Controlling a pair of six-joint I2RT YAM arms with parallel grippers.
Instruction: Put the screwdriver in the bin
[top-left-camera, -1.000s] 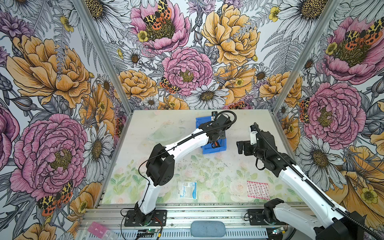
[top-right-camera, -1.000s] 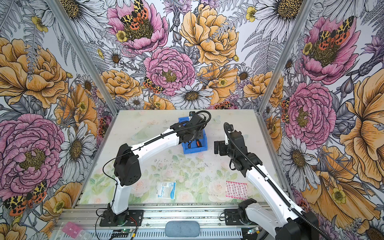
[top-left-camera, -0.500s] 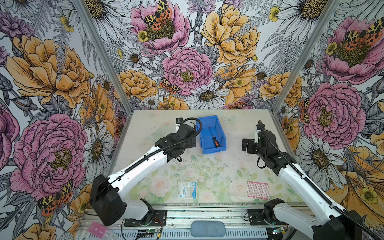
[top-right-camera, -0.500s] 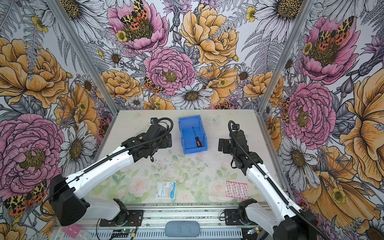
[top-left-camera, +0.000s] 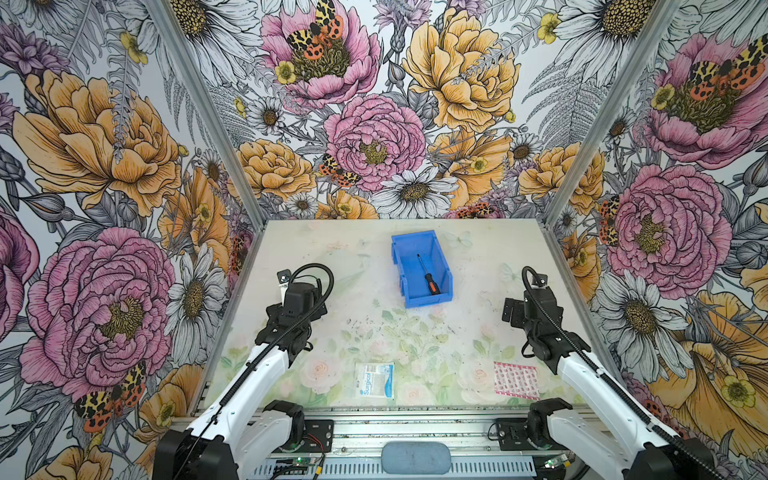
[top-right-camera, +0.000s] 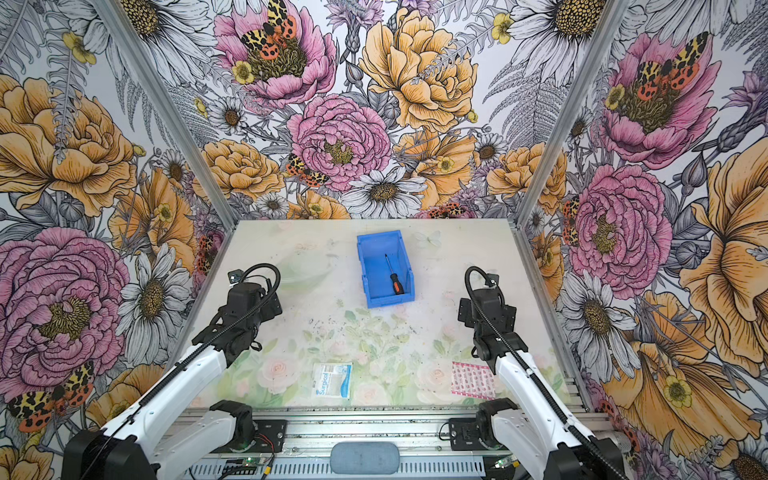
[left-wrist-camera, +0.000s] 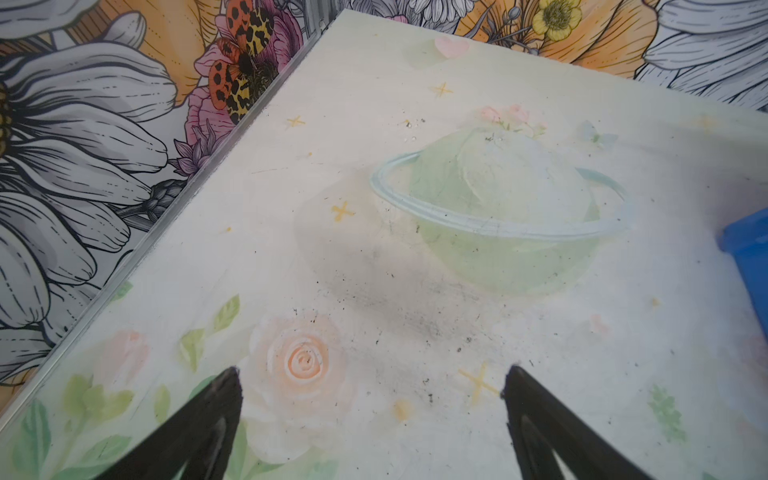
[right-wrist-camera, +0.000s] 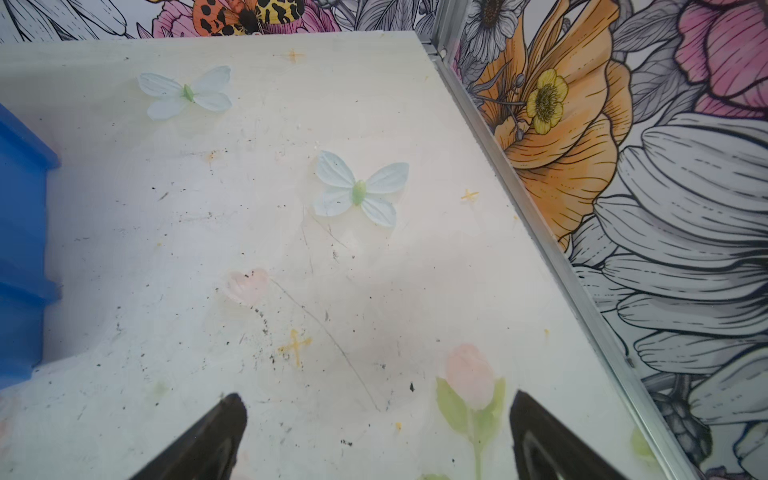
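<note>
Hanging over the near half of the table (top-left-camera: 332, 266), the left tool (left-wrist-camera: 372, 370) and right tool (right-wrist-camera: 378, 395) both stand spread wide and empty. Farther back, the screwdriver (top-left-camera: 428, 276) lies flat inside the blue bin (top-left-camera: 428, 300), handle toward the lowered front lip. It looks light and rigid. The thin dark shaft would likely slip, so the thicker black-and-orange handle seems the place to take hold.

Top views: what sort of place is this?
Likely a robot test cell: left arm and right arm mounted on a metal rail, table boxed by floral-print walls, bin on it.
</note>
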